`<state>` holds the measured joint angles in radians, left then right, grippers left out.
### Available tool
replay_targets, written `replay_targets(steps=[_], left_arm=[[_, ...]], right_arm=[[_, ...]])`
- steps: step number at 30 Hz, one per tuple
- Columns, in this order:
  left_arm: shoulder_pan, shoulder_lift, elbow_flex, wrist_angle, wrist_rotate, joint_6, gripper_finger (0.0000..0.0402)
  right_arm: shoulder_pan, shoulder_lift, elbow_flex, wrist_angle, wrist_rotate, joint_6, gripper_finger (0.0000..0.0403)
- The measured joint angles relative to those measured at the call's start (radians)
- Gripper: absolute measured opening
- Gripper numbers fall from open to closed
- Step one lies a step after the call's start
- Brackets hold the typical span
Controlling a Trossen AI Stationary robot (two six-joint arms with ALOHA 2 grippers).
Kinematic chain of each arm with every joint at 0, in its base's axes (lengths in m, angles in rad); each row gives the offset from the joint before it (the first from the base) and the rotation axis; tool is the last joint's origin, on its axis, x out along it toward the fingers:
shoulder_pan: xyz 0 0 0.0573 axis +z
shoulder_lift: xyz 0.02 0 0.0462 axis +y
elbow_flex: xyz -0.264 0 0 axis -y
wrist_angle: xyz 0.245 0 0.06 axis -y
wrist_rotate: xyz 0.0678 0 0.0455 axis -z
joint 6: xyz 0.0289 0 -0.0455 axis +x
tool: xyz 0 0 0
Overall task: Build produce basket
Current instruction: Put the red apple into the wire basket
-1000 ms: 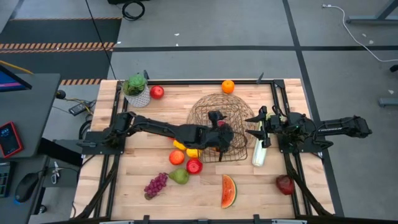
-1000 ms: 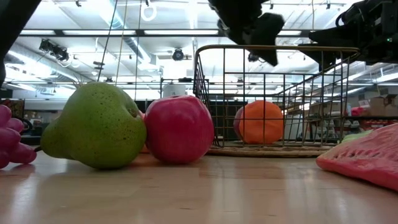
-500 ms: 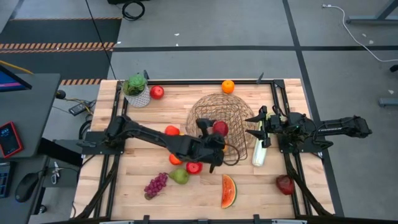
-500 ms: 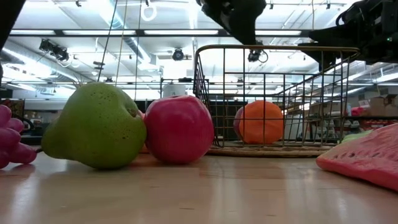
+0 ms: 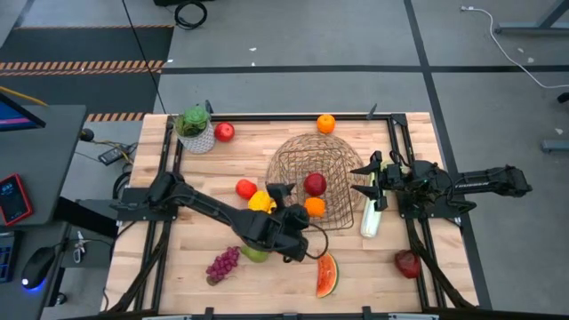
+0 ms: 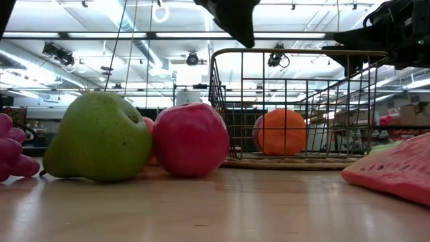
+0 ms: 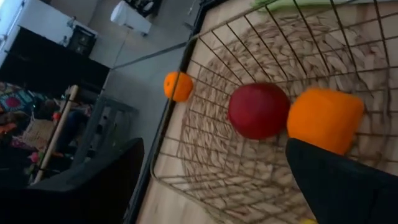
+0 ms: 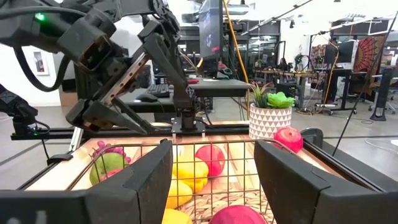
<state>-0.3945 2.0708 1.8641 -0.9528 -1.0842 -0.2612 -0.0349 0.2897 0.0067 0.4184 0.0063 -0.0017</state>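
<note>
Left arm (image 5: 213, 209) reaches diagonally over the table (image 5: 409, 289), its gripper (image 5: 289, 244) hanging with jaws spread and empty above the green pear (image 6: 101, 138) and red apple (image 6: 191, 140). Right arm (image 5: 480, 184) lies level; its gripper (image 5: 369, 180) has jaws part open and empty, above the table beside the rim of the wire basket (image 5: 307, 151), the celery stalk (image 5: 370, 219) just below. Inside the basket: an apple (image 5: 315, 184) and an orange (image 5: 314, 206). No writing is legible.
</note>
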Motion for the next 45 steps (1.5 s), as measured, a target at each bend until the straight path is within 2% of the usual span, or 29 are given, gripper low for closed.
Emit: replay_targets(steps=[6, 13, 21, 26, 30, 37, 41, 45], left_arm=[[-0.036, -0.001, 0.000, -0.154, 0.014, -0.175, 0.0400], [-0.055, -0.049, 0.000, -0.407, 0.048, -0.457, 0.0400], [-0.050, -0.163, 0.001, -0.617, 0.050, -0.566, 0.0400], [0.002, -0.253, -0.018, -0.619, 0.055, -0.511, 0.0400], [0.058, -0.336, -0.078, -0.618, 0.062, -0.490, 0.0400], [0.188, -0.465, -0.282, -0.589, 0.143, -0.430, 0.0400], [0.260, -0.526, -0.425, -0.447, 0.302, -0.242, 0.0400], [0.295, -0.549, -0.542, -0.263, 0.580, 0.008, 0.0400]], right_arm=[[0.000, 0.000, 0.000, 0.000, 0.000, 0.000, 0.0231], [0.000, 0.000, 0.000, -0.001, 0.000, 0.000, 0.0231], [0.000, 0.000, 0.000, 0.007, 0.000, 0.000, 0.0231], [0.000, 0.000, 0.000, 0.008, 0.000, 0.000, 0.0231], [0.000, 0.000, 0.000, 0.008, 0.000, 0.000, 0.0231], [0.000, 0.000, 0.000, 0.013, 0.000, 0.000, 0.0231], [0.000, 0.000, 0.000, 0.014, 0.000, 0.000, 0.0231], [0.000, 0.000, 0.000, 0.014, 0.000, 0.000, 0.0231]])
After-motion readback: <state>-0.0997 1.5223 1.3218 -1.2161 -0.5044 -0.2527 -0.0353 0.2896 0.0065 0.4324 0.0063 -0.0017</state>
